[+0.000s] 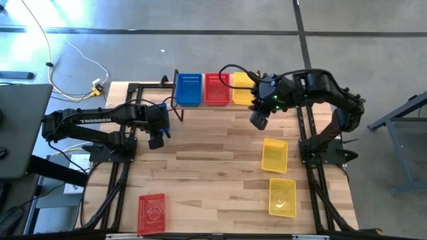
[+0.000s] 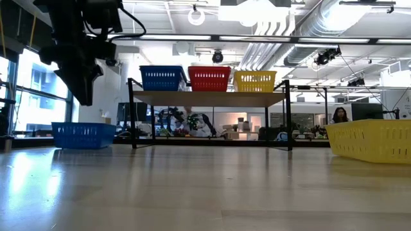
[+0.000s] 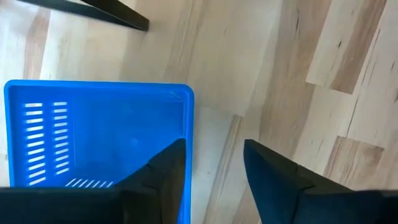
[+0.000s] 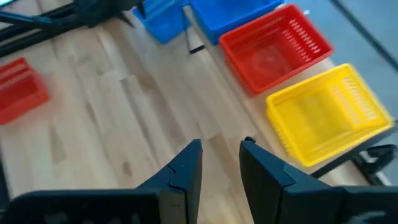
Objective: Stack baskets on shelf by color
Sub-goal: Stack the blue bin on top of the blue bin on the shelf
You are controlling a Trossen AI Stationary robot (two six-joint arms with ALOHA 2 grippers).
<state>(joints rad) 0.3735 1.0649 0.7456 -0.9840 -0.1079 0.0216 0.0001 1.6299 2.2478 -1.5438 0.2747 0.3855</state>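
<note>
on the shelf: one blue basket, one red, one yellow. on the table: two yellow, one red, one blue under left gripper, fingers parted above its rim. right gripper released, near shelf.

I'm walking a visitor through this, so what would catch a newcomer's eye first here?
Probably the blue, red and yellow plastic mesh baskets lined up on the low light-wood shelf at the table's far edge. Next, the left gripper, open, hovering above the rim of a blue mesh basket on the table.
</note>
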